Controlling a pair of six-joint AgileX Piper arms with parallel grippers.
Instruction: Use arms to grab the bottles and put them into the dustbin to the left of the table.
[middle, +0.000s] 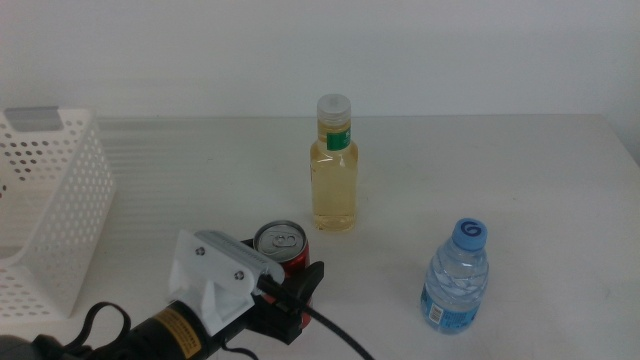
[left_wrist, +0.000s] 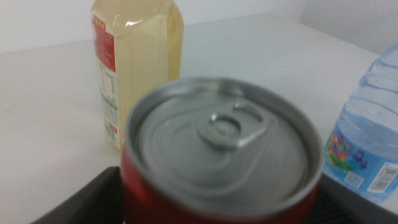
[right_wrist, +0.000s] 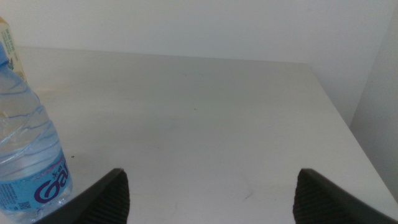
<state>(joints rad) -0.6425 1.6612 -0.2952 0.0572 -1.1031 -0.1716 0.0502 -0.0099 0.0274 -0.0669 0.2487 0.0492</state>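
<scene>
A red soda can (middle: 281, 246) with a silver top (left_wrist: 221, 146) stands low in the middle view, left of centre. My left gripper (middle: 297, 290) reaches in from the lower left, one dark jaw on each side of the can, not shut on it. Behind the can is the clear bottle of yellow liquid (middle: 334, 165) (left_wrist: 134, 62), upright. The blue-capped water bottle (middle: 457, 278) (left_wrist: 367, 143) (right_wrist: 28, 155) stands to the right. The white perforated dustbin (middle: 50, 200) sits at the table's left. My right gripper (right_wrist: 208, 186) is open and empty, beside the water bottle, and is out of the middle view.
The off-white table (middle: 520, 170) runs back to a pale wall. Its right edge (right_wrist: 348, 130) shows in the right wrist view, close to the right gripper. A black cable (middle: 340, 335) trails from the left arm along the bottom edge.
</scene>
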